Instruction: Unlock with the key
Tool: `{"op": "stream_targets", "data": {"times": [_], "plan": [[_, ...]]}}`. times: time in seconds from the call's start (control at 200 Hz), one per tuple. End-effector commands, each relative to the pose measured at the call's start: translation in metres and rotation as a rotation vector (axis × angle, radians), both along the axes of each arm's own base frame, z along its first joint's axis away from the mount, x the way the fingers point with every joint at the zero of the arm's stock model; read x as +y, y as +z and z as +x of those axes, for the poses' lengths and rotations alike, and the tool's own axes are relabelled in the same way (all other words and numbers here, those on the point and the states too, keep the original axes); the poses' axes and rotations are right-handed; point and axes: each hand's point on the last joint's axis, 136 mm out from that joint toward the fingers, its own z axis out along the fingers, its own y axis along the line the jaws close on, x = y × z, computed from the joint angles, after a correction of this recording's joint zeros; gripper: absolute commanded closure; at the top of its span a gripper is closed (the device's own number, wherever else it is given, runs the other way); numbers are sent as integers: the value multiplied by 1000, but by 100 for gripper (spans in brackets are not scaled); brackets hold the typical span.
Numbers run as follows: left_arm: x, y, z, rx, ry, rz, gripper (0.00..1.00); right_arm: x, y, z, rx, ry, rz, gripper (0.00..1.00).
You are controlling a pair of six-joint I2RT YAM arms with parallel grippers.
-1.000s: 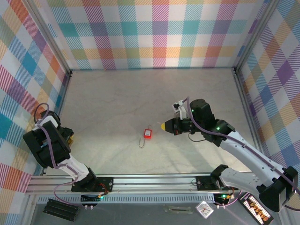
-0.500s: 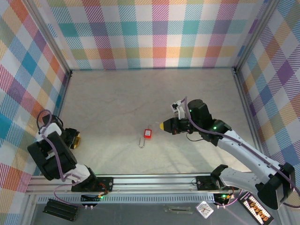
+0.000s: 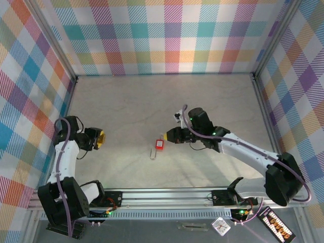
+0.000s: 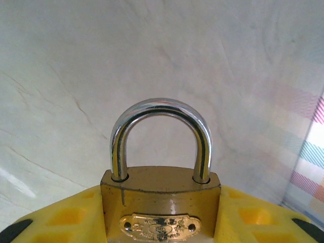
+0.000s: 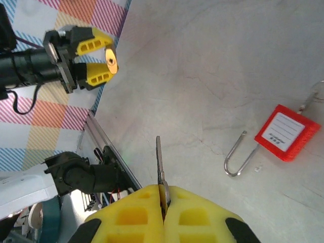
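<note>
A brass padlock [image 4: 161, 207] with a steel shackle [image 4: 159, 109] sits upright between the yellow fingers [image 4: 55, 220] of my left gripper [image 4: 161, 223], which is shut on its body. From above, that left gripper [image 3: 99, 139] is at the left of the table, pointing right. My right gripper [image 5: 164, 195] is shut on a thin metal key [image 5: 159, 159] whose blade sticks out forward. Seen from above, the right gripper [image 3: 169, 135] hovers mid-table, pointing left. The right wrist view shows the padlock's underside [image 5: 111, 62] far off, facing the key.
A red tag [image 3: 160, 145] with a U-shaped wire loop [image 3: 154, 153] lies on the table just left of the right gripper; the tag [image 5: 286, 132] is at the right of the right wrist view. Checked walls enclose three sides. A metal rail [image 3: 162, 195] runs along the near edge.
The left arm has unfolded, and its gripper has swung up and right over the table. The right gripper with the key has moved left, close to the red tag.
</note>
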Motion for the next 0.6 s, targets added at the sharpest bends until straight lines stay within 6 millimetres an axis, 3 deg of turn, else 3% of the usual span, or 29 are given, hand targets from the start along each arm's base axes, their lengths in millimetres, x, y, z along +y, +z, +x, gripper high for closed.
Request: {"op": "stream_targets", "data": {"times": [0.0, 0.26, 0.595], "plan": [[-29, 25, 8, -61, 7, -96, 59, 27, 23, 9, -90, 24, 83, 100], [-73, 55, 15, -128, -23, -143, 59, 76, 30, 10, -137, 90, 160, 100], [-118, 71, 20, -172, -60, -167, 59, 122, 14, 10, -110, 113, 176, 100]]}}
